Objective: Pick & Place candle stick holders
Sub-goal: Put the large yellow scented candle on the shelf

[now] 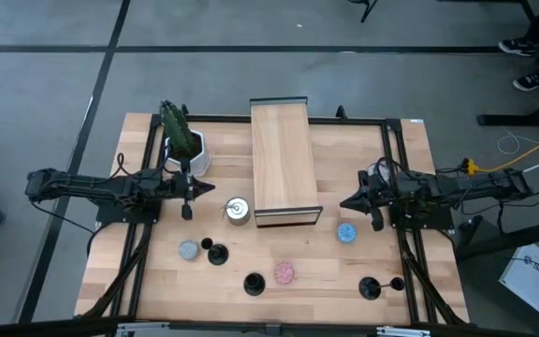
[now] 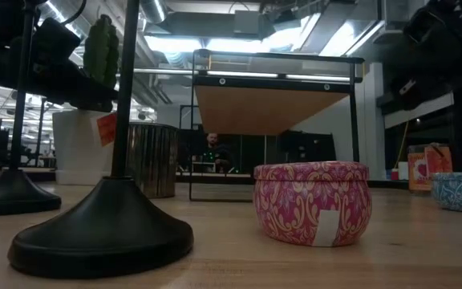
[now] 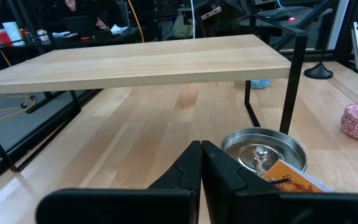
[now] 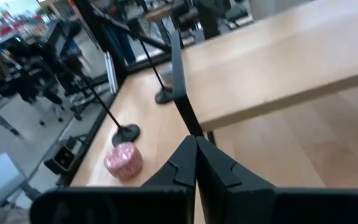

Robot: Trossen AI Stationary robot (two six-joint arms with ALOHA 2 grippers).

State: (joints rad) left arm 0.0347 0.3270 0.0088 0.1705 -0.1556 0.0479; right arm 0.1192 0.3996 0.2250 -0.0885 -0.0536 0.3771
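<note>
Three black candle stick holders stand upright on their round bases near the table's front edge: one (image 1: pixel 217 253) beside a grey tin (image 1: pixel 188 249), one (image 1: pixel 254 284) left of a pink tin (image 1: pixel 284 272), one (image 1: pixel 370 287) at the front right. My left gripper (image 1: pixel 211 188) hovers shut left of the wooden riser (image 1: pixel 286 159), just behind an open metal tin (image 3: pixel 263 149). My right gripper (image 1: pixel 344 203) hovers shut right of the riser, above the table and behind a blue tin (image 1: pixel 346 232). In the right wrist view, two holders' bases (image 4: pixel 127 132) (image 4: pixel 164 95) show beyond the shut fingers.
The riser on thin black legs (image 3: pixel 291 81) stands mid-table between the arms. A cactus in a white pot (image 1: pixel 183 140) is at the back left. In the low view a holder's base (image 2: pixel 103 229) and the pink tin (image 2: pixel 311 201) sit closest. Black frame rails (image 1: pixel 386 150) border the table.
</note>
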